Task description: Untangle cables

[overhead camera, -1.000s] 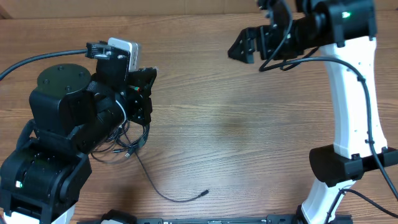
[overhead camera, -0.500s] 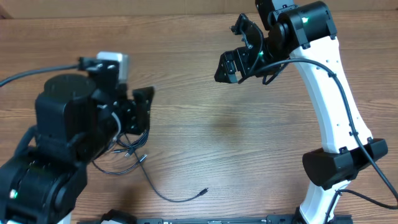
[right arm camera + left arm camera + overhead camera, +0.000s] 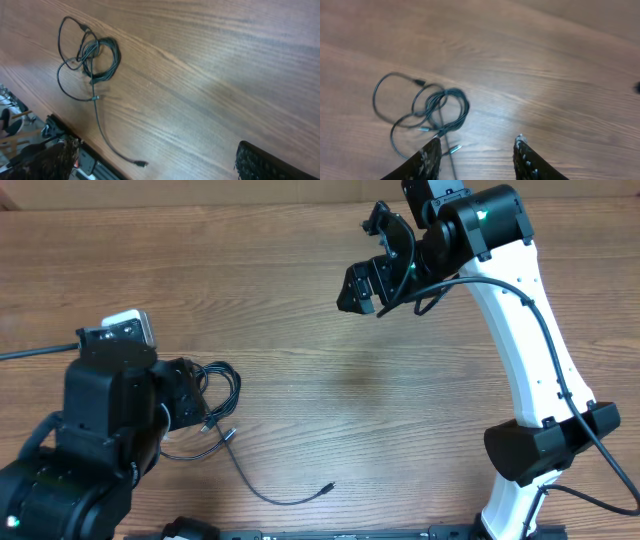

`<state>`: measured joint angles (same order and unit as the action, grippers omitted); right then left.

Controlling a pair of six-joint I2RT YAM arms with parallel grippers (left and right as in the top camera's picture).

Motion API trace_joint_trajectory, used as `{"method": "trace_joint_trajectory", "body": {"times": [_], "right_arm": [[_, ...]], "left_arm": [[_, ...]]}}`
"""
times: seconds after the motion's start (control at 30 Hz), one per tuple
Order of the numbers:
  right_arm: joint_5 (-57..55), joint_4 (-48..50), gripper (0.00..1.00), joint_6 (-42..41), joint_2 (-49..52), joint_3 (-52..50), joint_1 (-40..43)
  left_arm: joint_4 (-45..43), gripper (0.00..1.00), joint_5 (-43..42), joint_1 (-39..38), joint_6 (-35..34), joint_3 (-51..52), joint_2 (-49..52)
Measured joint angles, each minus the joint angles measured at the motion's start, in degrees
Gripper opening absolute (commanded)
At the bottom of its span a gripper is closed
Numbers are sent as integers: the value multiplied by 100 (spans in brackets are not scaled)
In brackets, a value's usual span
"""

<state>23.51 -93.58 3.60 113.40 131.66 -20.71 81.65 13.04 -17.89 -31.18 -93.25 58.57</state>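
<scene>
One tangled bundle of cables [image 3: 440, 112]

cables [image 3: 440, 107]: black | table [image 3: 545, 60]: brown woodgrain | right arm [image 3: 520, 310]: white, black joints

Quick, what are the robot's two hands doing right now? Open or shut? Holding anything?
Left hand: open and empty; the cables lie loose, not held.
Right hand: open and empty.
</scene>
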Motion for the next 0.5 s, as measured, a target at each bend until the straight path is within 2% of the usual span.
{"method": "trace_joint_trajectory", "body": {"times": [0.2, 0.5], "right_arm": [[-48, 376, 100, 44, -52, 0, 81], [-90, 313, 100, 59, -516, 2, 245]], "left_arm": [[-446, 50, 111, 0, -173, 986, -216], [-1773, 52, -83, 0, 181, 2826, -245]]}}
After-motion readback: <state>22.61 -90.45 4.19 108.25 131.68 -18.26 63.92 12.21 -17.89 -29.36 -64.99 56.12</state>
